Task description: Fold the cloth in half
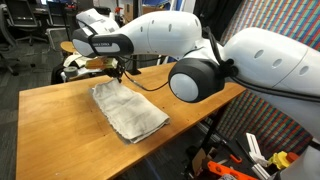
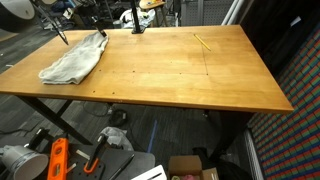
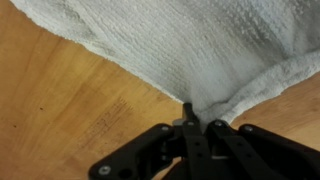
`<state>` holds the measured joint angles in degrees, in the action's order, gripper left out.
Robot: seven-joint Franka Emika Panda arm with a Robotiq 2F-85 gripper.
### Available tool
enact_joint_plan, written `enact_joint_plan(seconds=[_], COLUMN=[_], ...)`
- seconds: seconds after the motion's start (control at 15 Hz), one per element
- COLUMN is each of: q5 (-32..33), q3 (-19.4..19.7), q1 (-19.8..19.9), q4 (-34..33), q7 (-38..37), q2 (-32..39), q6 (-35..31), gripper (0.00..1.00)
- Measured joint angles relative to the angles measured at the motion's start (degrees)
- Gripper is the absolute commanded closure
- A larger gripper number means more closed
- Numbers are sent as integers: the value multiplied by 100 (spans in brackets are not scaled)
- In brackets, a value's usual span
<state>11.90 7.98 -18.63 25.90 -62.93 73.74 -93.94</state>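
A grey-white woven cloth (image 1: 130, 110) lies mostly flat on the wooden table (image 1: 60, 110). In an exterior view it lies near a far corner of the table (image 2: 75, 60). My gripper (image 1: 120, 70) is low at the cloth's far corner. In the wrist view its black fingers (image 3: 196, 115) are shut. They pinch an edge of the cloth (image 3: 190, 50), which bunches to a point between them. The rest of the cloth spreads out away from the fingers. The fingertips themselves are partly hidden by the fabric.
A thin yellow stick (image 2: 203, 41) lies on the table (image 2: 180, 70) away from the cloth. A black stand (image 2: 138, 25) is at its far edge. Orange tools (image 2: 57, 160) are on a dark grey surface beside the table, and a box (image 2: 190, 165) is on the floor. Chairs stand behind the table (image 1: 25, 30).
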Motion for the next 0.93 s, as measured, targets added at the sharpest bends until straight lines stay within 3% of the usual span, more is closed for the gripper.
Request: enact_joint_plan(seconds=[0.93], q5=[23], q3=[75], q1=[9], q4=[5], q7=[-873], q2=[-26], q6=[-75], gripper=[93])
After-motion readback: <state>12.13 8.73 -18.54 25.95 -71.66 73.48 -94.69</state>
